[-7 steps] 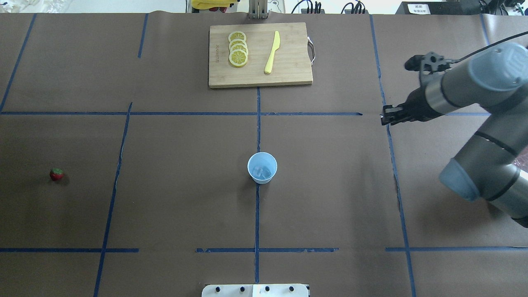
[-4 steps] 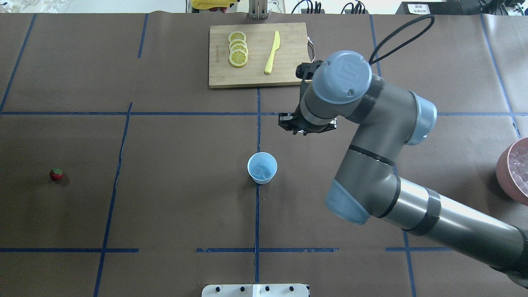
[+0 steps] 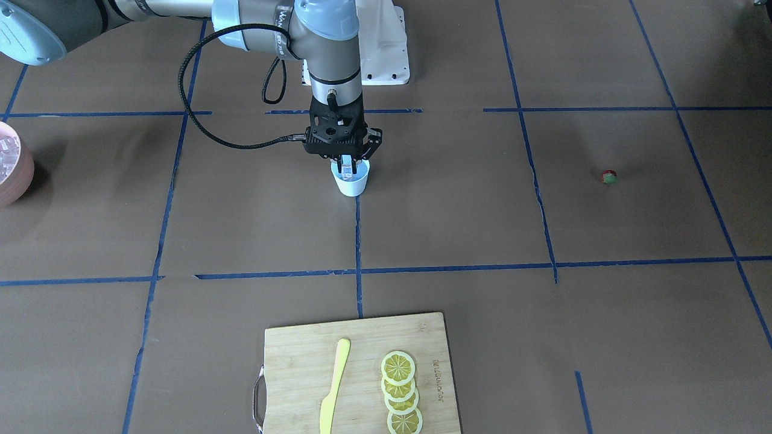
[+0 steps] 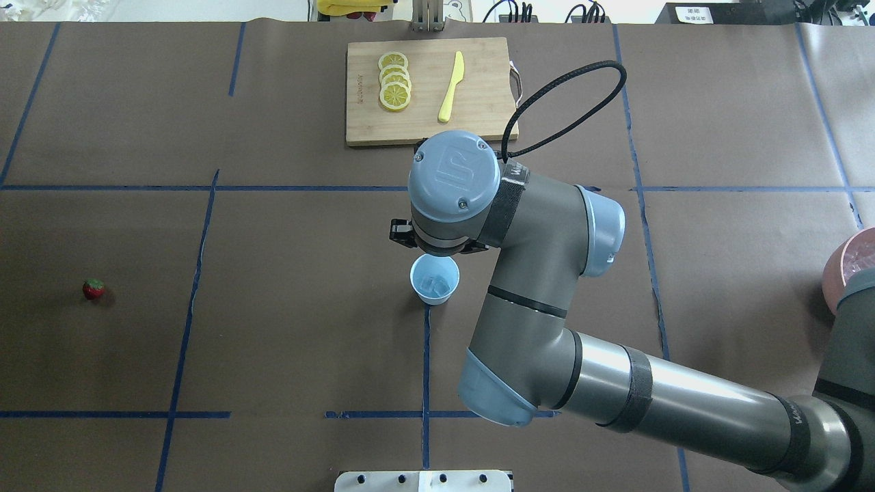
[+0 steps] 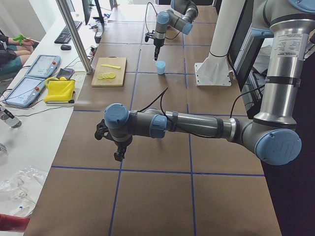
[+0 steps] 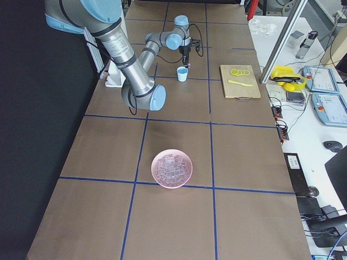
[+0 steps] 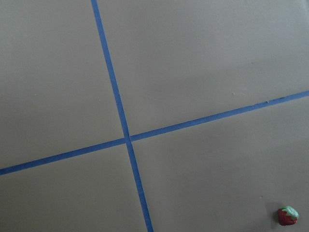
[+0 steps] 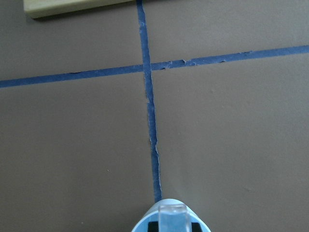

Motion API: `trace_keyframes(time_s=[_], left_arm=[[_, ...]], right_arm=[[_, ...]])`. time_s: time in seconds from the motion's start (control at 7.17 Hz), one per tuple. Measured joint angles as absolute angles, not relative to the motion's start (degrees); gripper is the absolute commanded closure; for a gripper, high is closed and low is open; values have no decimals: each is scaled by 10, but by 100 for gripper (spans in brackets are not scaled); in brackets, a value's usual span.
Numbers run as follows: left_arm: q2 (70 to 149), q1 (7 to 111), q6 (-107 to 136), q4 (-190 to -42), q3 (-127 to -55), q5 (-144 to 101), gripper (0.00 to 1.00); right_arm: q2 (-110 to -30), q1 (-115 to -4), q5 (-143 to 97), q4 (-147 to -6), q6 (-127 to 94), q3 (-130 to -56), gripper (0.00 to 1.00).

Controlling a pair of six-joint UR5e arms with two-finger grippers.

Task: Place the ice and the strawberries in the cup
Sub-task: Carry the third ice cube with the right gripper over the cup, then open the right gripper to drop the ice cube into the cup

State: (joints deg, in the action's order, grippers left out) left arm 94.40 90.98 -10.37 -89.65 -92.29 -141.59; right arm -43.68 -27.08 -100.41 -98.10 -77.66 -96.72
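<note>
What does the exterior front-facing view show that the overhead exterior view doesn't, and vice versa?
Front-facing only: the right tool gripping an ice cube over the cup. Overhead only: settled ice in the cup's bottom; the wrist hides the tool there. Both: the strawberry, the cutting board with lemon slices and knife, the pink bowl at the edge.

The table (image 4: 273, 342) wears brown paper crossed by blue tape lines. A wooden cutting board (image 4: 485, 75) lies at the middle of the edge away from the robot. The white cup (image 3: 351, 185) stands at the table's centre, on a tape line. A small strawberry (image 4: 93, 289) sits toward the left end, a pink bowl (image 3: 18, 181) toward the right end.
</note>
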Motion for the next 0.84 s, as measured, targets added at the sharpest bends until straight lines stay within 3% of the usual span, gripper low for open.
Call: trace_keyframes(time_s=[0.14,0.28,0.42,0.84], left_arm=[[944,910,-104,-896,-923,-1416,0],[944,910,-104,-897,-923,-1416,0],[944,910,-104,-897,-922,-1416,0],[944,909,-104,-897,-921,-1416,0]], right_arm=[[-436,-268,-1003,-995,-778,-968,78],[-436,-264,-1002,-1001,-778,-969,53],[-435,-261,-1003,-1003,-779,-969,4],[-435,-253,-1002,-1004,-778,-970,1]])
